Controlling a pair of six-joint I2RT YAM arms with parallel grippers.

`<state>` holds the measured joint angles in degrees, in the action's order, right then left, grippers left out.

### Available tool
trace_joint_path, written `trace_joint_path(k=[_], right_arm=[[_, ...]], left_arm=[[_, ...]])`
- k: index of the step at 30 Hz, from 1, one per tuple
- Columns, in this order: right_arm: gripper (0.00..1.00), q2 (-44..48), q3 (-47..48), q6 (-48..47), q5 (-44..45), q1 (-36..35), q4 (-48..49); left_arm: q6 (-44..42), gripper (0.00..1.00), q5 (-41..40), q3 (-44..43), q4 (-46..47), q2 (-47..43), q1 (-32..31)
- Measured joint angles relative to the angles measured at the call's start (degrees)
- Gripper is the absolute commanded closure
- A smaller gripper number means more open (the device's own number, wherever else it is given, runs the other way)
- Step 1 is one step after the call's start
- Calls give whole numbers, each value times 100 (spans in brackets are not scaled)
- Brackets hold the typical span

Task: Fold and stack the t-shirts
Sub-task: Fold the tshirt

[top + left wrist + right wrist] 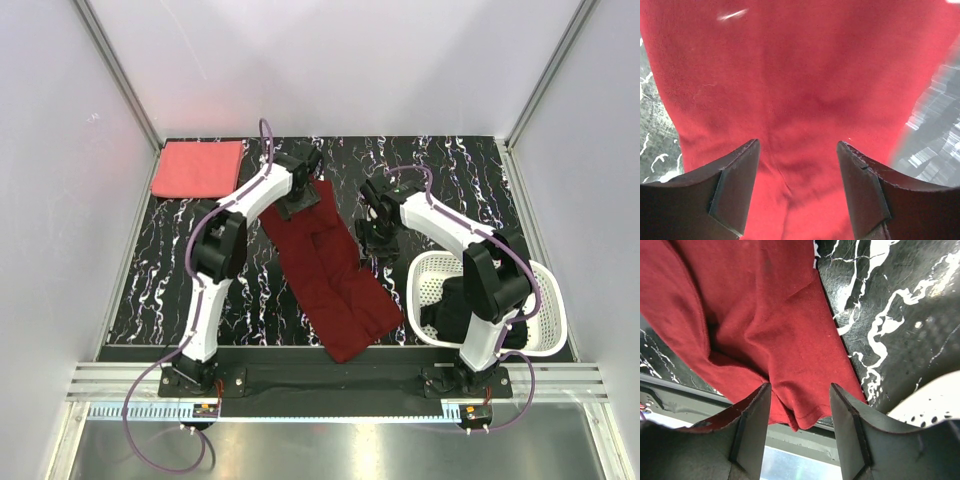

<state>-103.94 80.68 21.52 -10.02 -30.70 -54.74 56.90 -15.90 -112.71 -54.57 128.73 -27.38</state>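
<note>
From above, one coral pink t-shirt [197, 168] is lying folded, seemingly done, in the far-left corner of the tabletop [470, 180]; one maroon t-shirt [330, 275] is lying half-folded mid-tabletop; one black t-shirt [450, 305] is waiting in the basket [545, 320]; left wrist view: the left pincer [797, 145] is gaping over maroon cloth; right wrist view: the right pincer [800, 387] is straddling its hem, likewise apart.

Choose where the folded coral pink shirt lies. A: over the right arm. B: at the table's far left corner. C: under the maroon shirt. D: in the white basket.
B: the coral pink shirt lies flat at the far left corner, apart from the maroon shirt and the basket.
</note>
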Motion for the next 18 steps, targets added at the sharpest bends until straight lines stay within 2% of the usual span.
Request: trace_joint_path(k=[5,10,15,18], right_arm=[[42,-24,-212,24,-76,-4,205],[42,-118,-444,136,-295,-17,468],[43,-358,-828,457,-726,-66,850],[43,-459,-1097,800,-1152,-103,1130]], left_arm=[[448,33,66,-140,-262,590,177],[452,34,522,-503,-22,778,407],[321,35,1193,-1370,310,1331,627],[256,36,1808,-1871,809,1703,800]])
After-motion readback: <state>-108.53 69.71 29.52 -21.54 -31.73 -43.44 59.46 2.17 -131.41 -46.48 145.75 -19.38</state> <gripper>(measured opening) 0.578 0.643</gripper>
